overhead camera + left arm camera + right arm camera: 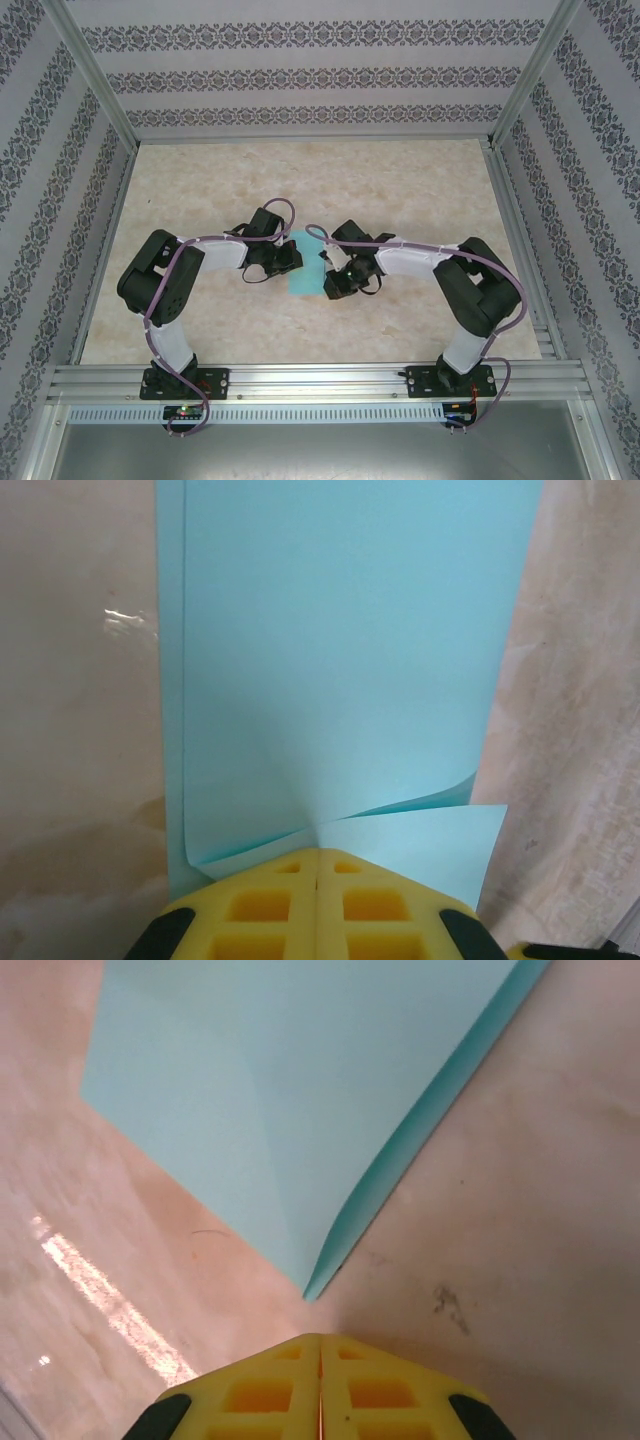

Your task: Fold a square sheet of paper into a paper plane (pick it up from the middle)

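Observation:
The square sheet of paper (303, 272) is turquoise and lies at the table's middle between both grippers, folded over on itself in two layers. My left gripper (318, 852) is shut on the near edge of the sheet (340, 660), whose layers curl up and meet at the yellow fingertips. In the top view this gripper (292, 258) sits at the sheet's left edge. My right gripper (320, 1338) is shut with nothing in it, just short of a pointed corner of the sheet (290, 1080). From above it (333, 283) is at the sheet's right edge. The paper plane is out of view.
The beige marbled table (400, 190) is bounded by aluminium rails (320, 380) at the front and patterned walls on the other sides. A dark smudge (447, 1302) marks the tabletop right of the sheet's corner.

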You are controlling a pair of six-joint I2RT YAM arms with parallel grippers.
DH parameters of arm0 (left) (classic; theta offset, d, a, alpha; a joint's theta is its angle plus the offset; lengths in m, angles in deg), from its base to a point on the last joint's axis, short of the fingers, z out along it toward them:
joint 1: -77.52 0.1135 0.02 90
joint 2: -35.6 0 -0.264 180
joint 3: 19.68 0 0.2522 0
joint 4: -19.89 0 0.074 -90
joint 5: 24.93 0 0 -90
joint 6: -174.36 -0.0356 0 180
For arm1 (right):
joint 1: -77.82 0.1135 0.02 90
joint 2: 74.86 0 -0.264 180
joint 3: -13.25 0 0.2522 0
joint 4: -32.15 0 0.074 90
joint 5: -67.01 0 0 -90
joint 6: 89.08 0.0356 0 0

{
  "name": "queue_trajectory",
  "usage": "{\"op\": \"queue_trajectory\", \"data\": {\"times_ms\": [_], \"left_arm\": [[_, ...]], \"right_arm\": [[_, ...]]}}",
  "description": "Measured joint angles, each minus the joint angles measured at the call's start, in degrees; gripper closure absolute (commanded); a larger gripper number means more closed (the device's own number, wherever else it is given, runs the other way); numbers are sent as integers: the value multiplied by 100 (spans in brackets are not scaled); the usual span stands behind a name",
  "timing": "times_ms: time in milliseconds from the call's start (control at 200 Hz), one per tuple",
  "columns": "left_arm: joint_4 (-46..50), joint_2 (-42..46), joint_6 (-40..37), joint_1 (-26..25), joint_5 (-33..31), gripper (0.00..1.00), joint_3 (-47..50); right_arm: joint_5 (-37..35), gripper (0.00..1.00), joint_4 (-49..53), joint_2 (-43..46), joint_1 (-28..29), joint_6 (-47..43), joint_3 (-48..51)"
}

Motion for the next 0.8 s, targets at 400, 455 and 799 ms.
{"op": "queue_trajectory", "data": {"times_ms": [400,455,799], "left_arm": [[0,-13,0,0,4,94,-17],[0,-13,0,0,4,94,-17],[9,-13,0,0,0,94,-26]], "right_arm": [[61,93,-313,-616,118,549,-1062],[63,93,-308,-761,118,562,-1095],[63,94,-136,-1239,127,525,-1296]]}}
